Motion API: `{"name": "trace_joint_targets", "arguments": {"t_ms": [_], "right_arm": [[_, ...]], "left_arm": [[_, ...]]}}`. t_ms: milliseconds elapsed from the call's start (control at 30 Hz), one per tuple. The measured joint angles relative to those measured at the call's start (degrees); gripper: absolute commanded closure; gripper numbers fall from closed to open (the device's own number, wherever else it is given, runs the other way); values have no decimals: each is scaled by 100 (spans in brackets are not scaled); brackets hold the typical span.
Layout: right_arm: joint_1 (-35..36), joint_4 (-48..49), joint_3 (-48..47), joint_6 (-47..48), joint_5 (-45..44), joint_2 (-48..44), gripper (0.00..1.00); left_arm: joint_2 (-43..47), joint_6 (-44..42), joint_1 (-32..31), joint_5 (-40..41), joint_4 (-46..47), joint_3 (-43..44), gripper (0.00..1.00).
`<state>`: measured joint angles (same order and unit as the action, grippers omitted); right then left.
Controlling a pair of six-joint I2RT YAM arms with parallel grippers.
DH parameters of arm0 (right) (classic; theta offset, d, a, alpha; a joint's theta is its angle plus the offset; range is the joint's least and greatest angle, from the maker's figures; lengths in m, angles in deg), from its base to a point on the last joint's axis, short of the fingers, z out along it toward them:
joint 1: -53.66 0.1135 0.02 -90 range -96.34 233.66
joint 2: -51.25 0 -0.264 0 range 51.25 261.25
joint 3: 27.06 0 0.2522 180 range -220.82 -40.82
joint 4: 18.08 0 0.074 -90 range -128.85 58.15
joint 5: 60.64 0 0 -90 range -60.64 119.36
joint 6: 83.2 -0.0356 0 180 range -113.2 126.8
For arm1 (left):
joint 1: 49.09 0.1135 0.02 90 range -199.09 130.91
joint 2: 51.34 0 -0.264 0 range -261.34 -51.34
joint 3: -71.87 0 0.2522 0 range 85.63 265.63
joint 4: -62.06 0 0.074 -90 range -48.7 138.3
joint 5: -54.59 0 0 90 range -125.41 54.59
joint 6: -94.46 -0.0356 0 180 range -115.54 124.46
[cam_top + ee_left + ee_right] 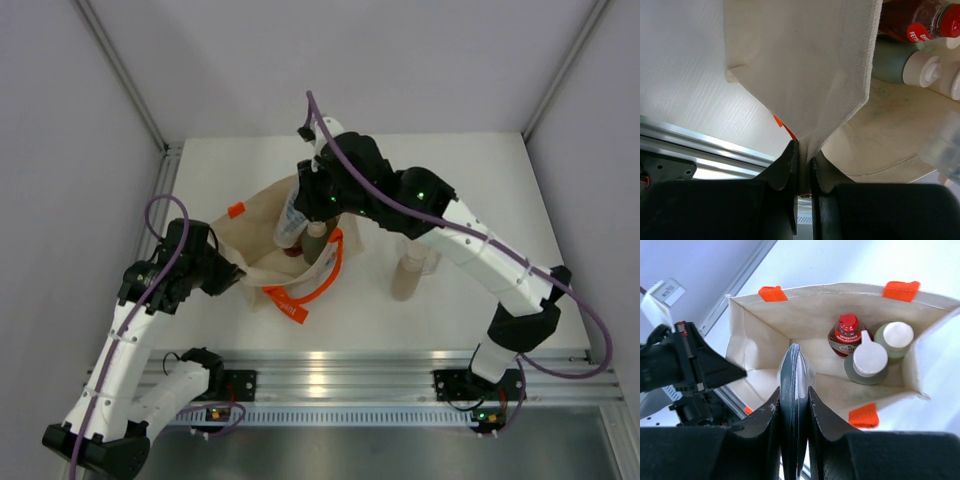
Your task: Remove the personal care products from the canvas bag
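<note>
The left gripper [804, 152] is squeezed tight on the left edge of the canvas bag [805, 60]. The right gripper [794, 392] pinches a clear-grey bottle [796, 365] between its jaws, above the open bag. A red-capped bottle [847, 332] and two white-capped bottles [870, 360] stand inside.

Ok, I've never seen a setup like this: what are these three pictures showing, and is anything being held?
The machine is a left arm and a right arm bolted to the near edge of a white table. One picture looks down from above; the other two come from wrist cameras, so the dark fingers at the bottom are that arm's own. The left pincer is shut on the rim of the canvas bag. The right pincer is shut on a clear container over the open bag. Inside stand a red-capped bottle, a grey-green bottle and a pale green bottle. A tan bottle stands on the table, right of the bag.
</note>
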<state>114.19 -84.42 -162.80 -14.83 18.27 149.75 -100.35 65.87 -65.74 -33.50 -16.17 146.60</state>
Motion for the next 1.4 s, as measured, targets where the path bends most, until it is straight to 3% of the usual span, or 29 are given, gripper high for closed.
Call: {"name": "trace_joint_targets", "arguments": {"t_ms": [233, 600, 800, 1033, 1400], "right_arm": [[-409, -577, -28, -39, -247, -883, 100], [-2520, -1239, 286, 402, -811, -2194, 100], [-4374, -1250, 1690, 807, -1023, -2675, 100], [-6074, -505, 4229, 946, -573, -3075, 100], [-6432, 1285, 6526, 999, -48, -3403, 97]], "left_arm": [[13, 42, 0, 17, 0, 0, 100], [26, 125, 0, 31, -2, 0, 100], [81, 146, 0, 52, -7, 0, 100], [87, 146, 0, 50, -7, 0, 100], [87, 142, 0, 52, -7, -2, 100]]}}
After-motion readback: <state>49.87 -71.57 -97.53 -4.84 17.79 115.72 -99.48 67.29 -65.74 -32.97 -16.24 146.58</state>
